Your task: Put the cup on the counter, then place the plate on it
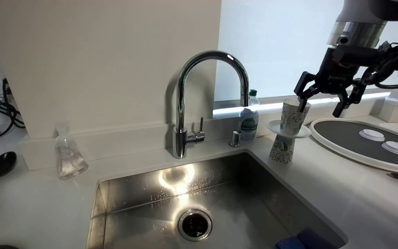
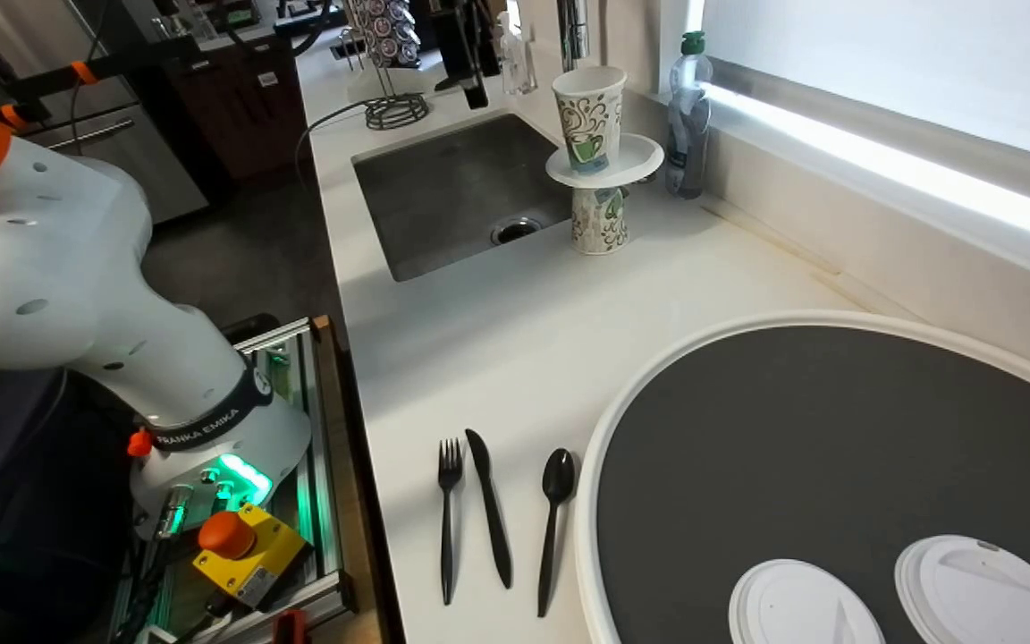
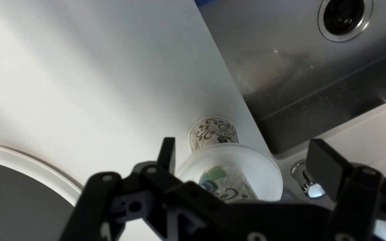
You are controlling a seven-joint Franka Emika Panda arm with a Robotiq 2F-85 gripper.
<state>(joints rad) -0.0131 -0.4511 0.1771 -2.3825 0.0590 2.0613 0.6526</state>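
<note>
In an exterior view the lower cup [image 1: 282, 152] stands rim-down on the tabletop [image 1: 330, 186], bearing the plate [image 1: 273, 128]; the hand [image 1: 319, 111] is spread, pinching nothing. In an exterior view the upper cup [image 2: 588, 121] sits upright on the plate. Both cups look like printed paper: likely light, with thin walls that would dent, so a gentle hold midway up suits. The plate seems smooth and stiff, apt to slide; take it by the edge. In the wrist view the hand gapes; gripping the lower cup now could upset the plate.
</note>
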